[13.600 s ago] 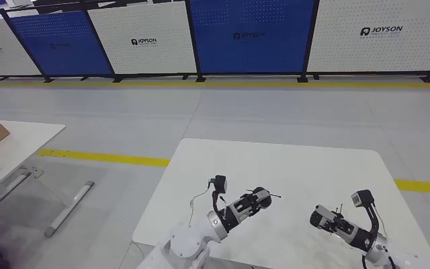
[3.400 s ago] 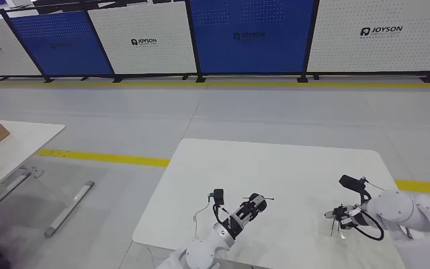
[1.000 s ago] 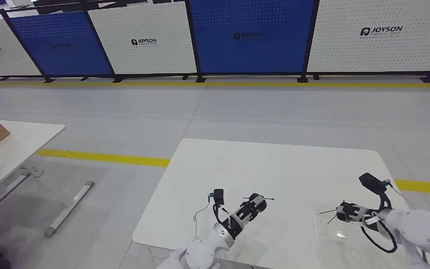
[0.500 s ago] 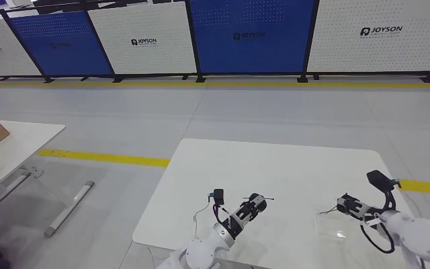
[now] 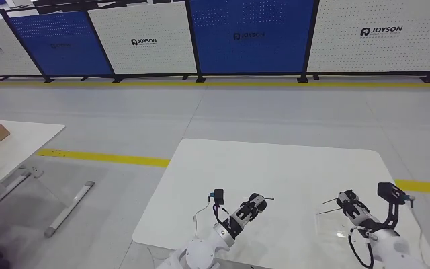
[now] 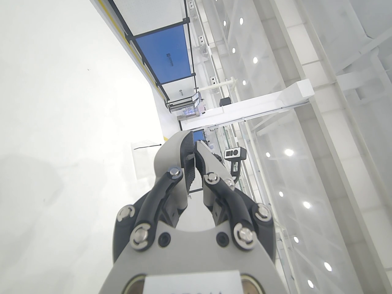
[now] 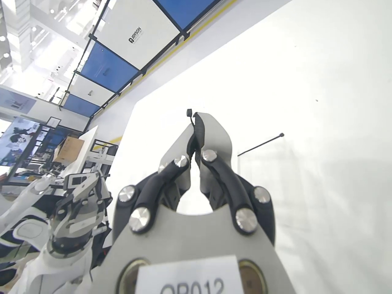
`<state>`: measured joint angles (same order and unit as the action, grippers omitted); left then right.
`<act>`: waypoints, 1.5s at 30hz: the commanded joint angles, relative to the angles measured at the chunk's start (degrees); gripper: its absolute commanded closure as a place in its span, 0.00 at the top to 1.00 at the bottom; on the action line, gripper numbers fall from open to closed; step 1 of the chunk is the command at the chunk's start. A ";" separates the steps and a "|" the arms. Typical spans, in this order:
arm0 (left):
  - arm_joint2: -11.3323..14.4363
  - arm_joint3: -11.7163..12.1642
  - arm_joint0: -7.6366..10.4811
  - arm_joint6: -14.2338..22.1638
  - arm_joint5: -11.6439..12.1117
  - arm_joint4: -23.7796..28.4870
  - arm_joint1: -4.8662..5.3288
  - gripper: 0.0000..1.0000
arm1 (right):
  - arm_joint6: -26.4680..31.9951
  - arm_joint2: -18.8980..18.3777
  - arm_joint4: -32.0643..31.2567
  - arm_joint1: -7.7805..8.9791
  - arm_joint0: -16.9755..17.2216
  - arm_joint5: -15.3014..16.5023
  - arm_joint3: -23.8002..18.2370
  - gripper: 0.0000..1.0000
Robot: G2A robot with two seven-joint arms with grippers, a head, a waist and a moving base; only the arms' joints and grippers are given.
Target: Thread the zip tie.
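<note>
Clamped in right pincer (image 7: 196, 125): tie (image 7: 189, 113), head past tips. Well left, in closed left pincer (image 5: 255, 202): other tie (image 5: 271, 198), axis left-right.

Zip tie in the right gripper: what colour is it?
The zip tie is black, seen best in the right wrist view.

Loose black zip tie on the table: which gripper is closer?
Right. The right gripper is close beside the loose black zip tie; the left gripper is far across the white table.
</note>
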<state>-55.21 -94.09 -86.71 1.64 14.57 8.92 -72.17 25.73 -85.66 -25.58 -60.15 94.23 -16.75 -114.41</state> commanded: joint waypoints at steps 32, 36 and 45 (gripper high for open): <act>6.85 0.08 3.14 -6.95 -6.36 -15.50 -1.45 0.00 | -10.62 -5.43 14.10 -0.84 7.60 19.23 5.44 0.00; 6.85 0.08 3.14 -6.95 -6.36 -15.50 -1.45 0.00 | -16.19 -3.90 13.40 -1.37 10.63 24.62 6.79 0.00; 6.85 0.08 3.14 -6.95 -6.36 -15.50 -1.45 0.00 | -17.74 -2.93 11.83 -1.53 11.02 25.00 6.95 0.00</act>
<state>-48.36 -94.01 -83.57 -5.31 8.21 -6.58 -73.61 7.99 -88.60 -13.75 -61.68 105.25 8.26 -107.46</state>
